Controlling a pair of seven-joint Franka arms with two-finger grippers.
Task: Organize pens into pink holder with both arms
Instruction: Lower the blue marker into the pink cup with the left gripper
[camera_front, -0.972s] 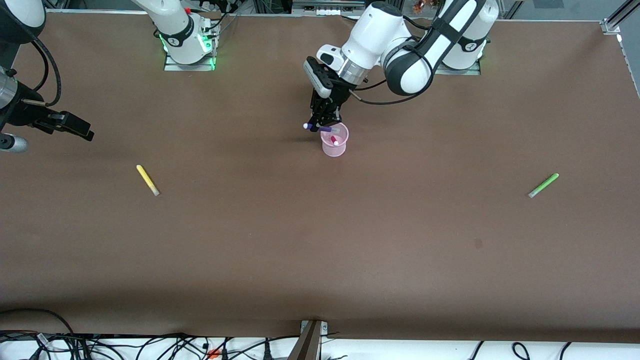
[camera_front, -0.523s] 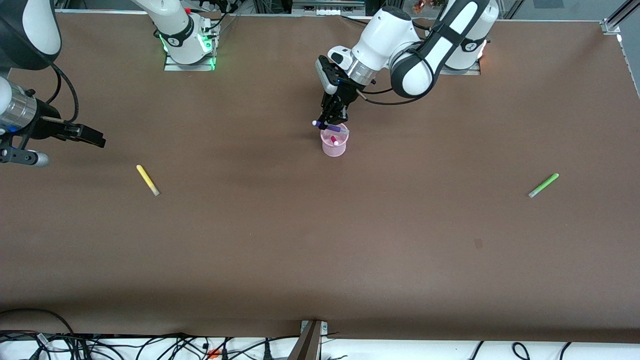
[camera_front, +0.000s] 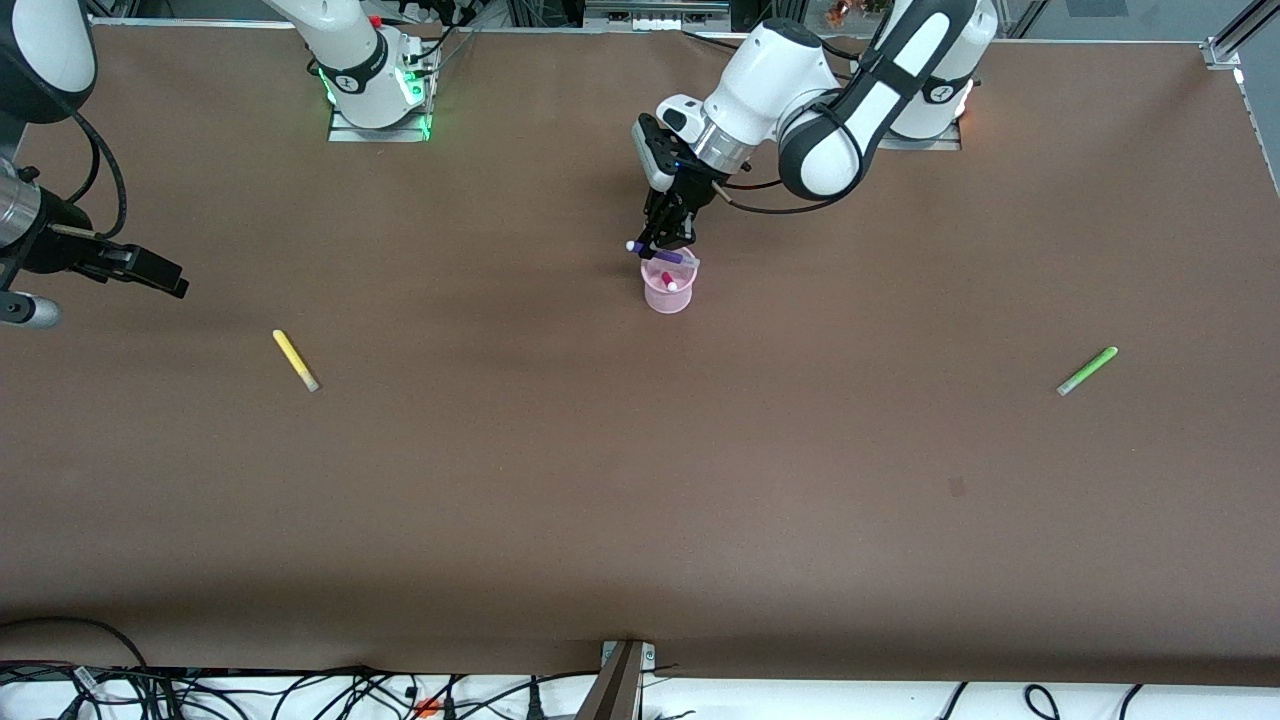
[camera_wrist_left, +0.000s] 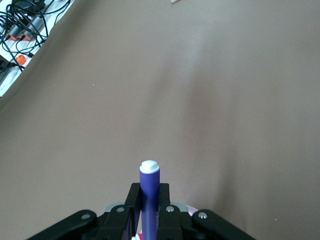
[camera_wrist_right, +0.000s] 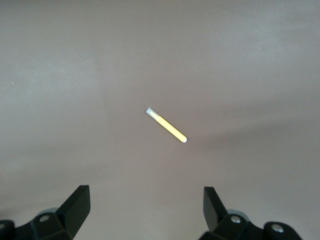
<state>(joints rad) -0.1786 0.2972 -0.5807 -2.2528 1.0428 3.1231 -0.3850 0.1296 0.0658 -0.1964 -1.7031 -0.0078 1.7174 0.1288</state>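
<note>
The left gripper (camera_front: 662, 243) hangs just over the rim of the pink holder (camera_front: 668, 292), clamped on the purple pen (camera_front: 655, 255), which lies nearly level across the holder's mouth with its white end (camera_wrist_left: 149, 165) pointing toward the right arm's end of the tabletop (camera_front: 640, 480). Held crosswise like this, the pen would likely need tipping toward upright before release, or it may settle across the rim rather than drop inside. The magenta pen (camera_front: 668, 281) already stands in the holder, so the purple one should enter beside it.

The right gripper (camera_front: 150, 268) is up over the tabletop at the right arm's end, fingers (camera_wrist_right: 76, 206) spread wide and holding nothing. Its wrist view frames the yellow pen (camera_front: 295, 360) lying flat between the spread fingers, which suggests it is lining up for that pickup. The green pen (camera_front: 1087, 371) lies untouched toward the left arm's end, well apart from the holder.
</note>
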